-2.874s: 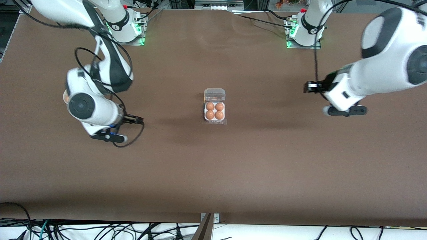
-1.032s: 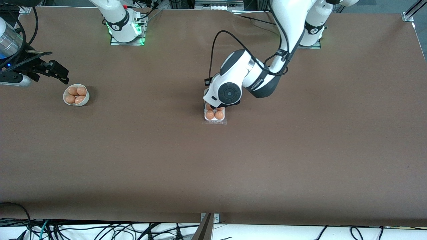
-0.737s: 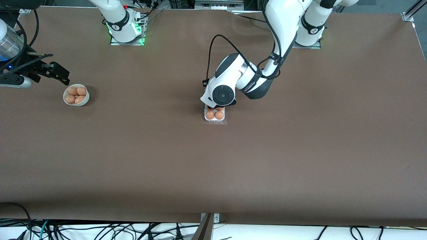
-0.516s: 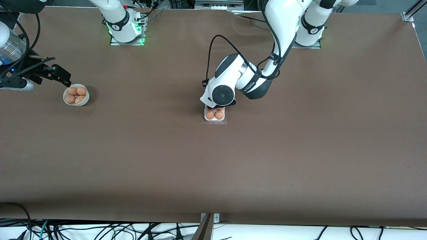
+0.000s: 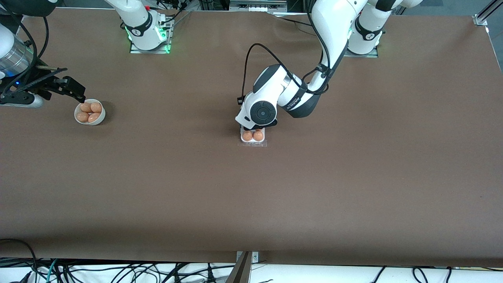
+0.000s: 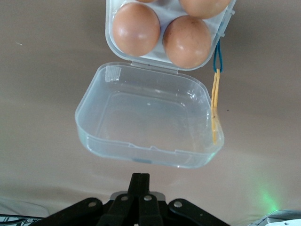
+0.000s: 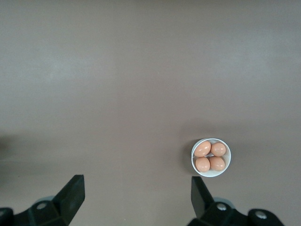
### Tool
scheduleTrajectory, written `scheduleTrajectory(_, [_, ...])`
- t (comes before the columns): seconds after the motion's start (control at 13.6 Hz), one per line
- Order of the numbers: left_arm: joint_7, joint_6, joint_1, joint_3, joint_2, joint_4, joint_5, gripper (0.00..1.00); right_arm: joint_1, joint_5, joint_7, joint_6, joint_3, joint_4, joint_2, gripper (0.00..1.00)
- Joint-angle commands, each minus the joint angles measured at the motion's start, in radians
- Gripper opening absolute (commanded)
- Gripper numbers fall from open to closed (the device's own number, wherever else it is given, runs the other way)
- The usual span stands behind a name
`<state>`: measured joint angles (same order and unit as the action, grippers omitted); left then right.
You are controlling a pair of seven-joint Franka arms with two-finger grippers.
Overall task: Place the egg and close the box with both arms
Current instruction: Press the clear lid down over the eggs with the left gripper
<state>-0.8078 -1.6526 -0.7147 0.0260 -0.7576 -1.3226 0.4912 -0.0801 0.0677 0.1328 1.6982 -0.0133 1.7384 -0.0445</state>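
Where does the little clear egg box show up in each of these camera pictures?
Front view: the box sits mid-table, partly under the left arm's wrist, two eggs showing.
Left wrist view: the box fills the middle, its clear lid lying open next to the egg-filled tray, with the shut left gripper just short of the lid's edge.
Right wrist view: not in it; only a white bowl of eggs shows.
Shared landmark: the brown table.

You are looking at a robotics lab bench: two white arms bolted to metal base plates (image 5: 149,49) lit green, a wide table (image 5: 353,188) under plain brown covering, aluminium framing (image 5: 485,11) at its corner, and loose cables (image 5: 118,271) tangled along the near edge.
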Motion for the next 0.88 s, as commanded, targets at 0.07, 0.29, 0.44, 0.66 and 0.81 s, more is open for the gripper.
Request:
scheduleTrajectory(0.07, [-0.011,-0.021,-0.012,-0.014,-0.017,0.036,0.013,0.01,-0.003,-0.016,-0.009,-0.003,-0.004,-0.013,-0.002,1.0])
scheduleTrajectory(0.29, [-0.01,-0.032,-0.012,-0.017,-0.017,0.036,0.009,0.01,-0.003,-0.016,-0.009,-0.003,-0.004,-0.013,-0.002,1.0])
scheduleTrajectory(0.44, [-0.01,-0.033,-0.012,-0.017,-0.017,0.036,-0.008,0.01,-0.003,-0.016,-0.009,-0.003,-0.004,-0.013,-0.002,1.0])
scheduleTrajectory(0.66, [-0.008,-0.056,-0.011,-0.02,-0.017,0.04,-0.01,0.03,-0.003,-0.016,-0.009,-0.003,-0.004,-0.013,-0.002,1.0])
scheduleTrajectory(0.81, [-0.008,-0.074,-0.009,-0.023,-0.017,0.04,-0.01,0.03,-0.003,-0.016,-0.009,-0.003,-0.002,-0.013,-0.002,1.0])
